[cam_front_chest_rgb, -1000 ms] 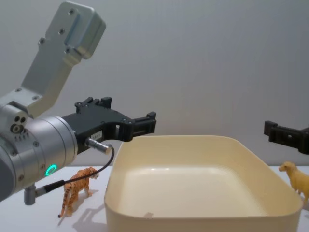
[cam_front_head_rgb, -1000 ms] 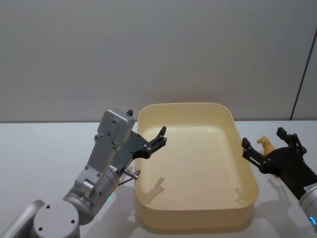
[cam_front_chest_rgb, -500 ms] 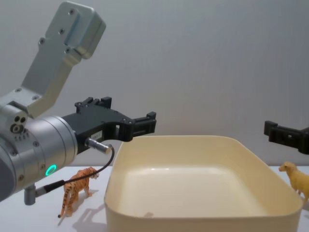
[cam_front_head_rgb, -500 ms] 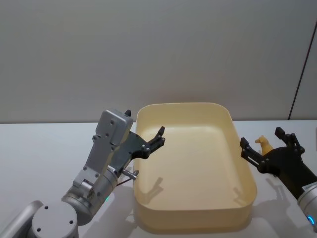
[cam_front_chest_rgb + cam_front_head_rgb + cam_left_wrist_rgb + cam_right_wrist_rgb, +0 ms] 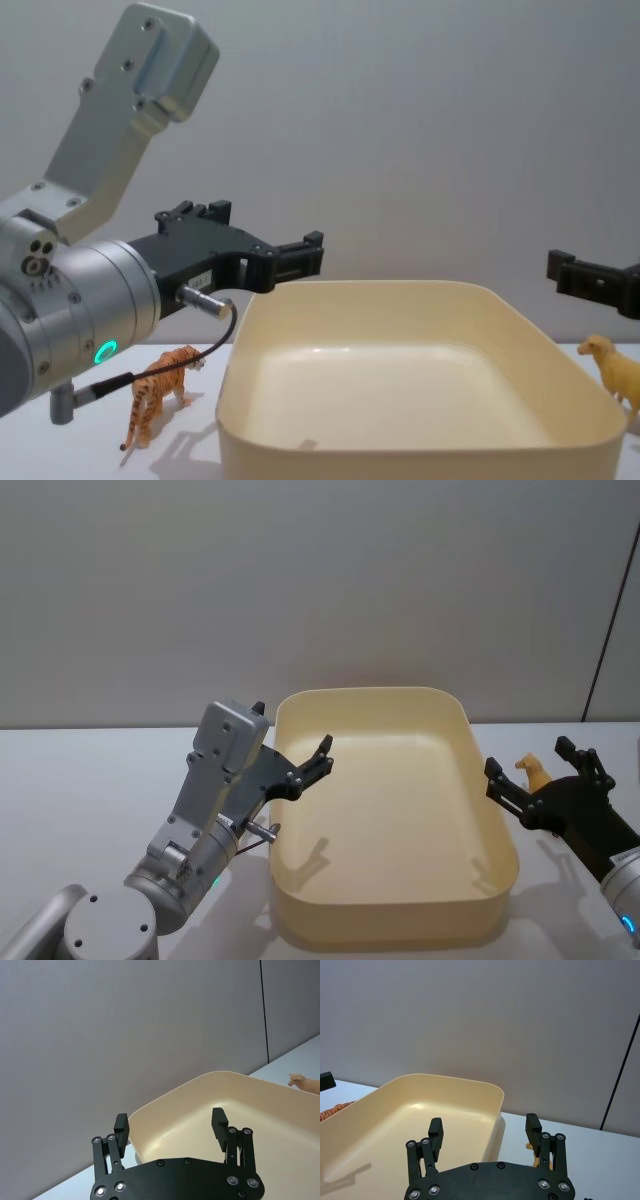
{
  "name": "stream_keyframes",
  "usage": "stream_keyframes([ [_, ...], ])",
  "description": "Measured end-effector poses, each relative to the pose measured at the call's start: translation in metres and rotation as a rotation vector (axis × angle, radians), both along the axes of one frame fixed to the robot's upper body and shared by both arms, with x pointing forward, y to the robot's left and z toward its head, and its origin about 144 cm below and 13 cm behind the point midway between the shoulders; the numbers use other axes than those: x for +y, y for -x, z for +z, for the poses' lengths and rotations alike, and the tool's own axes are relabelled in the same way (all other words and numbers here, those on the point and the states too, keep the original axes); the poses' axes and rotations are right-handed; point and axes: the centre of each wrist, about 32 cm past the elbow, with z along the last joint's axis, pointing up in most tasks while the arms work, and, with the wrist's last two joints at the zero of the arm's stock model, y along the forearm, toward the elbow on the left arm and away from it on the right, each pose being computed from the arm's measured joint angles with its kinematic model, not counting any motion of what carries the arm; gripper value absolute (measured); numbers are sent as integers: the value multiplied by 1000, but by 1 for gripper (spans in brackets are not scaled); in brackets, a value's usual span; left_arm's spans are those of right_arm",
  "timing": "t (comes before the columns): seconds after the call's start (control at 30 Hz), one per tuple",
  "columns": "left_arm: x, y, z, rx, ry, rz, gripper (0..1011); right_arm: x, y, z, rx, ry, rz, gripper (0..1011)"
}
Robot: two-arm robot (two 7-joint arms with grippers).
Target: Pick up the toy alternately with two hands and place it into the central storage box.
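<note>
**A:** What sits furthest left?

**B:** A small orange, black-striped plastic tiger figure (image 5: 160, 392). It stands on the white tabletop (image 5: 80, 780) just beside the tub's left wall, under the silver-grey arm.

**A:** And the black left gripper (image 5: 170, 1122)?

**B:** It's raised over the left rim of the large cream-yellow plastic tub (image 5: 380, 692). Its fingers are spread wide with nothing between them. There's no toy in the tub.

**A:** What about the right side?

**B:** The black right gripper (image 5: 484, 1126) hangs just to the right of the tub, also spread wide and empty. A small tan-yellow plastic animal figure (image 5: 618, 372) stands on the table below and just beyond it, near the tub's right wall.

**A:** How would you expect the toys to handle?

**B:** Light and stiff, I'd judge. They look like hard moulded plastic, smooth enough to slip. The legs and tail are thin, so they'd be poor places to pinch.

**A:** So where should the gripper take hold?

**B:** Across the trunk, with one finger on each flank, closing squarely so the toy doesn't twist or squirt out. Either toy would probably topple at a nudge. The fingers should come down straddling the body before they close.

**A:** How far along is the task?

**B:** At the start, by my reading, since neither toy has been lifted yet.
</note>
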Motion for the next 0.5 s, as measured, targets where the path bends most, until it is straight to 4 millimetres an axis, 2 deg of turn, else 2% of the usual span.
stream_keyframes([
  [0.5, 0, 0, 0, 0, 0, 0, 1002, -3, 8, -1, 23, 13, -16, 1003],
])
